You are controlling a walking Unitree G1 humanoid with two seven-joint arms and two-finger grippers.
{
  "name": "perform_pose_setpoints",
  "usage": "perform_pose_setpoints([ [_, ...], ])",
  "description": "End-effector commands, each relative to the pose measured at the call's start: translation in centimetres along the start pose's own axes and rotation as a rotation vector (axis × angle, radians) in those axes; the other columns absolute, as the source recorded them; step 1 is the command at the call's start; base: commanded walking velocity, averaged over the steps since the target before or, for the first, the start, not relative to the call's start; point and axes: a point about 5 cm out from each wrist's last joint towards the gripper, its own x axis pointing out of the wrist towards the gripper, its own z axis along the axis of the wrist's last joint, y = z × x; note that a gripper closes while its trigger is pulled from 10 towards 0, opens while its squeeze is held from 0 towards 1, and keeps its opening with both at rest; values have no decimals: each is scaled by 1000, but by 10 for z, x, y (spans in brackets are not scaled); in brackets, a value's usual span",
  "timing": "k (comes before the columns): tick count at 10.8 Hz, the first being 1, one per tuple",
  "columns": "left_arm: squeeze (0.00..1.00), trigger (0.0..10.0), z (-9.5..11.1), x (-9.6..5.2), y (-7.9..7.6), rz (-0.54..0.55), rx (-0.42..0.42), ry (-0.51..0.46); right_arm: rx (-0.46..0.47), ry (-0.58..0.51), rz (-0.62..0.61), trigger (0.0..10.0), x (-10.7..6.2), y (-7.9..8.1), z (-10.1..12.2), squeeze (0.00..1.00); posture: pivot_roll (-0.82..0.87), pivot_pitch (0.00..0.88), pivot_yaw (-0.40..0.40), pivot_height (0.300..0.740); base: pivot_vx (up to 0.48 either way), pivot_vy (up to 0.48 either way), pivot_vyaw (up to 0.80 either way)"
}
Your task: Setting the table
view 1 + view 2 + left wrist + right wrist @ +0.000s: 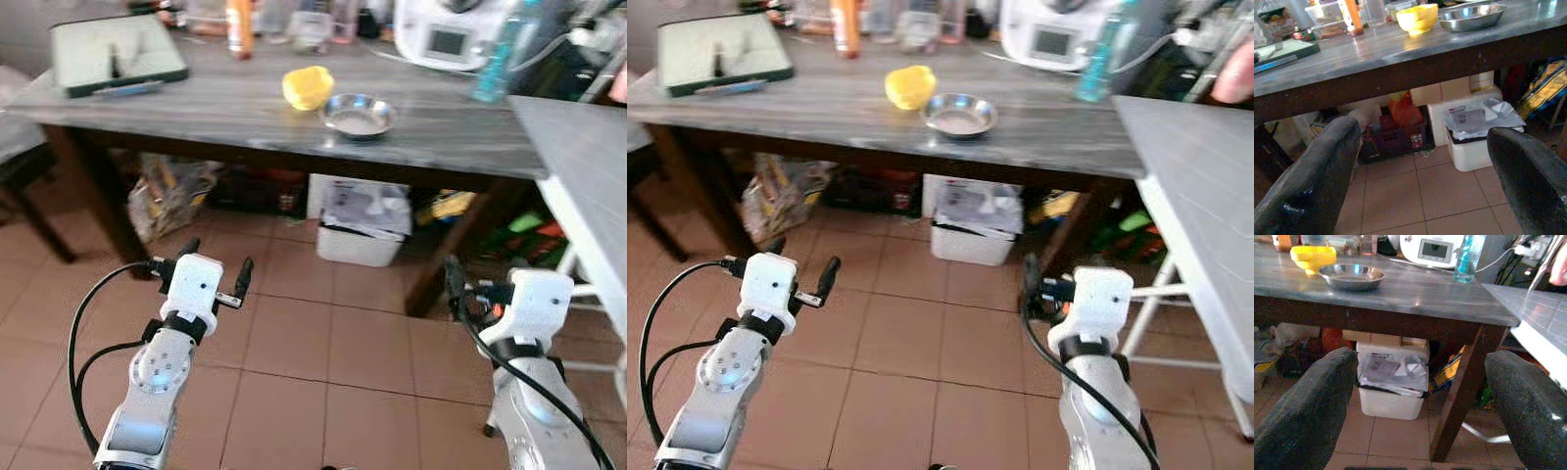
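A yellow bowl (pixel 308 86) stands on the grey wooden table (pixel 196 103), and a shallow steel bowl (pixel 360 116) sits just to its right, near the front edge. A green tray (pixel 116 54) lies at the table's left end. Both my arms are held over the tiled floor, short of the table and just above the height of its top. My left gripper (pixel 216 264) is open with nothing between its fingers. My right gripper (pixel 1420 382) is open too and holds nothing. Both wrist views look under and across the table edge at the two bowls.
An orange bottle (pixel 238 27), a blue bottle (pixel 495 59) and a white appliance (pixel 451 34) line the table's back. Under the table are a white bin (pixel 361 230) and bags. A second grey table (pixel 588 166) juts in on the right, and a dark chair (pixel 24 186) stands on the left.
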Motion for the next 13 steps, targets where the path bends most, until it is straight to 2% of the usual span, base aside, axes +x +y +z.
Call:
perform_pose_setpoints([
  [1,0,10000,-1,0,-2,2,10,4,-9,1,-10,10000,-1,-4,2,494,136,108,-79,740,0,0,-769],
  [10,0,10000,0,9,-8,-22,26,-6,9,-2,-8,10000,-3,2,3,498,111,120,-54,740,0,0,-757],
  [13,0,10000,1,8,-7,-15,30,0,11,-2,-3,10000,-1,3,1,486,128,131,-47,740,0,0,0],
])
